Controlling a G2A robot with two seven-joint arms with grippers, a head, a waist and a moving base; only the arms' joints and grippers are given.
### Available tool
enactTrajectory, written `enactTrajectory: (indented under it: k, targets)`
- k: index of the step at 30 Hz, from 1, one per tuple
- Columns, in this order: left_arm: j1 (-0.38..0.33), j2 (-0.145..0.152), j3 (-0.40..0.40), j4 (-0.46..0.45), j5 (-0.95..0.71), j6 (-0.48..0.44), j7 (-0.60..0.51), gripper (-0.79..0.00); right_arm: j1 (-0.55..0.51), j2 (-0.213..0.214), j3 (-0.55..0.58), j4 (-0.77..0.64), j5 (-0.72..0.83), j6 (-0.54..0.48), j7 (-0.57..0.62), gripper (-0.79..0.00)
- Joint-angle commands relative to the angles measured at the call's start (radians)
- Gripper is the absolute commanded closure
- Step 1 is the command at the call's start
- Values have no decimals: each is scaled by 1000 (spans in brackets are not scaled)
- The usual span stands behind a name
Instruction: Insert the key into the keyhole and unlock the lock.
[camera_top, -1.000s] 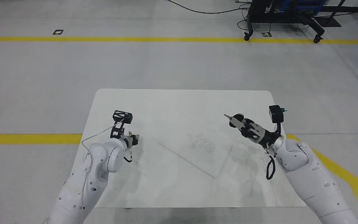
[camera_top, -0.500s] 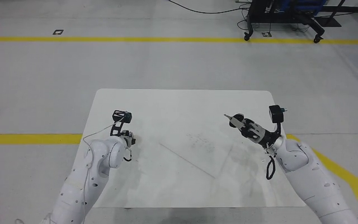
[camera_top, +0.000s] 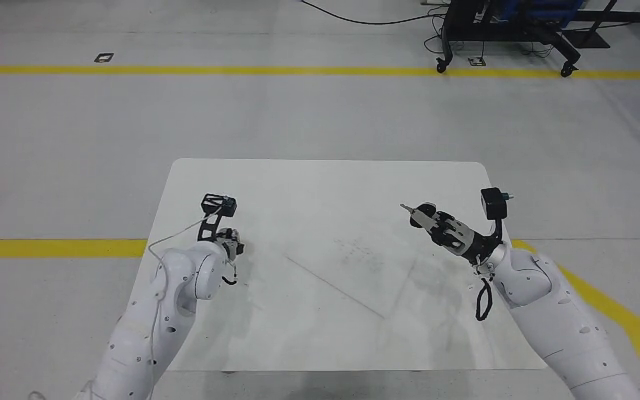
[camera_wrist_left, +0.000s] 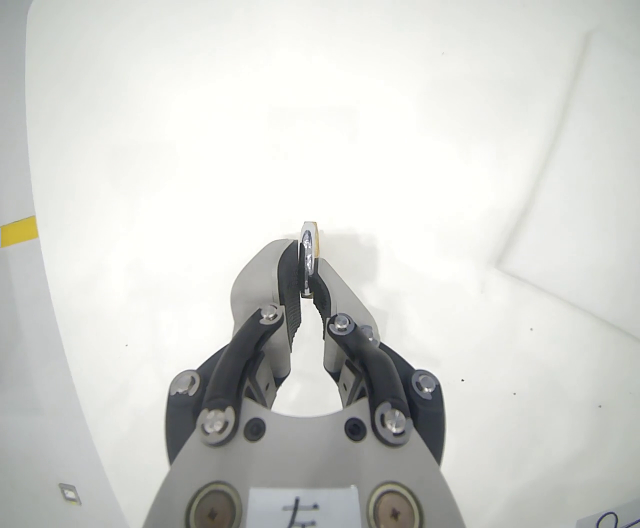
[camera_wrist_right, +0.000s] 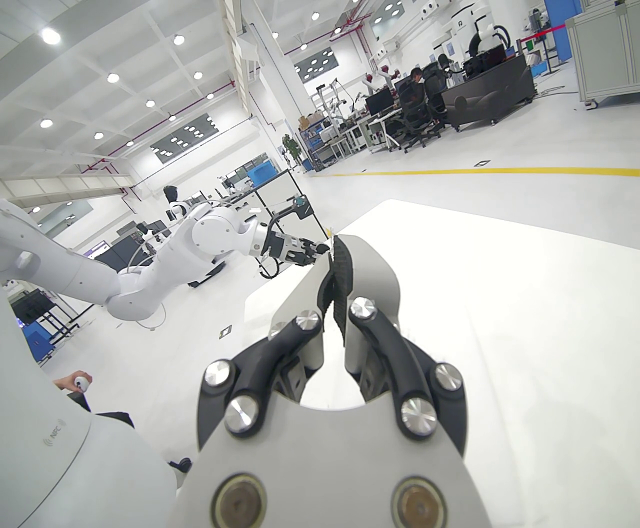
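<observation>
Starting at the 9 o'clock side of the white bench, the left jaws are seen pinching the lock between their black pads, close to the tips. The lock is presented edge-on, silver metal with a brass-coloured rim, and its far end projects just beyond the tips. It is held over the bench surface, near the 9 o'clock edge. Faint scuffs and a thin diagonal line are marked on the bench towards its middle, between the two arms. At the 3 o'clock side the right jaws are pressed together on the key. The key is a thin metal sliver gripped at the very tips, with its free end directed towards 10 o'clock in the top view. Lock and key are separated by the middle of the bench and are well apart. Beyond the bench, at 12 o'clock, a yellow floor line is laid across, and a black wheeled frame is parked at 1 o'clock
</observation>
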Motion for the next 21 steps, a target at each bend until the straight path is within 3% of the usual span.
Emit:
enactTrajectory:
  k: [1,21]
  targets:
    - [-1,-1,-4,7,-13,-18,-6,0,0,0,0,0,0,0,0,0]
    - [2,-9,-10,7,-16,-44,-34,0,0,0,0,0,0,0,0,0]
